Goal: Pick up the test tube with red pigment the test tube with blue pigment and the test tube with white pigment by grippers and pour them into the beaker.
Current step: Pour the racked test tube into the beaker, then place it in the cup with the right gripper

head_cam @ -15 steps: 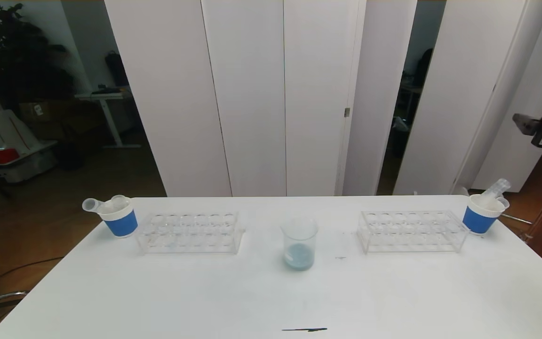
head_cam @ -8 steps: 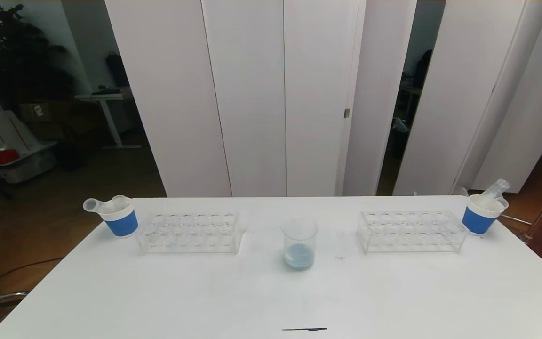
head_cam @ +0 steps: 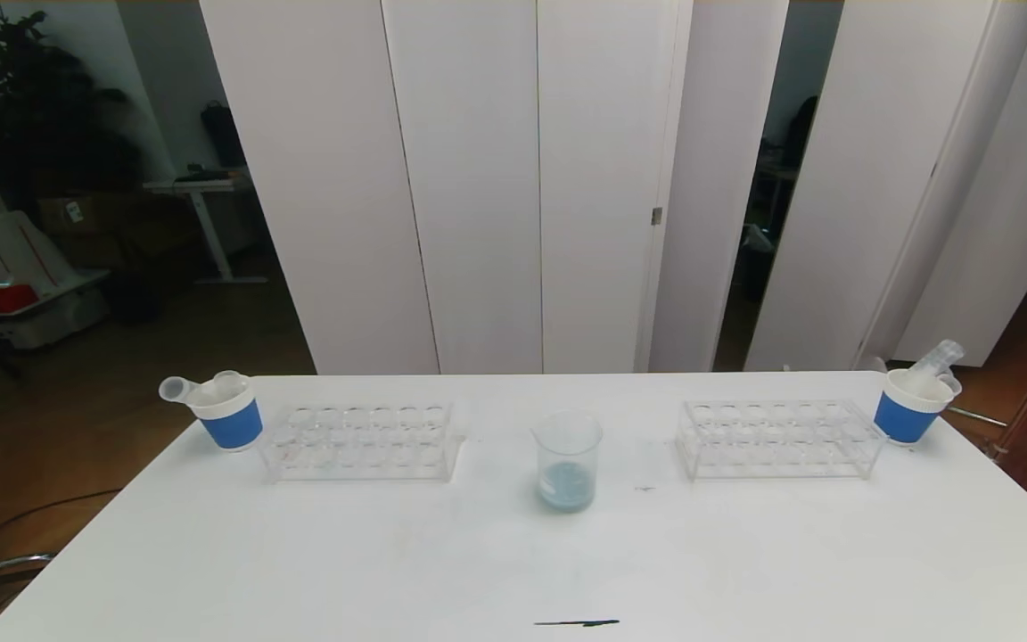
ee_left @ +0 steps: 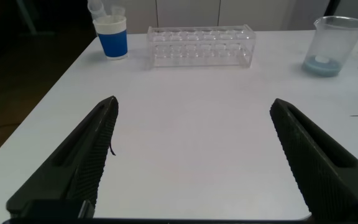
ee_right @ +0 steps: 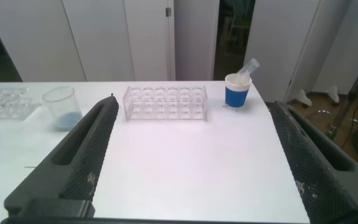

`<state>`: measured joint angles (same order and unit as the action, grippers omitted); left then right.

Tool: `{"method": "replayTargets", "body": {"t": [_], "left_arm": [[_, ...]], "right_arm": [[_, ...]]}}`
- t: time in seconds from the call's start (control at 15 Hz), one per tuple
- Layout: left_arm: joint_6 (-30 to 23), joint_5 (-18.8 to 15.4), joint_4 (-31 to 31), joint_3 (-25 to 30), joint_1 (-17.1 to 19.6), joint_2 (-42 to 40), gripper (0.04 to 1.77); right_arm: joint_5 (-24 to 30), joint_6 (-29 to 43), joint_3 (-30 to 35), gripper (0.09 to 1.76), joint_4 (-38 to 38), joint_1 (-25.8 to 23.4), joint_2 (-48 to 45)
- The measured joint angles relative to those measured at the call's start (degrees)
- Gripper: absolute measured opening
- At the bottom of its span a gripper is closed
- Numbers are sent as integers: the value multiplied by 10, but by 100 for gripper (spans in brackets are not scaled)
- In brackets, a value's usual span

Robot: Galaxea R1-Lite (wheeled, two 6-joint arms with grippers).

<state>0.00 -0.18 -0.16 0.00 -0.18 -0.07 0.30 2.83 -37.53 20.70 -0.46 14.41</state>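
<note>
Head view showed our right arm gone from the edge it occupied a second earlier. Both claws, left and right, hung spread wide, empty (low, near us). Pale blue liquid lay at the bottom of the beaker mid-table; we judged pouring finished. White wall panels stood behind.
</note>
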Motion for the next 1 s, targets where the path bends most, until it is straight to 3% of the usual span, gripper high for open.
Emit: {"method": "replayTargets", "body": {"t": [0.2,0.47,0.67,1.0], "left_arm": [[0,0,0,0,0,0,175],[0,0,0,0,0,0,175],[0,0,0,0,0,0,175],[0,0,0,0,0,0,175]], "right_arm": [[-10,-12,150,175,-10,5,-88],[-23,-18,286,175,-112,5,-135],[-11,-35,336,175,-133,4,-144],[-7,-36,347,175,-135,4,-145]]}}
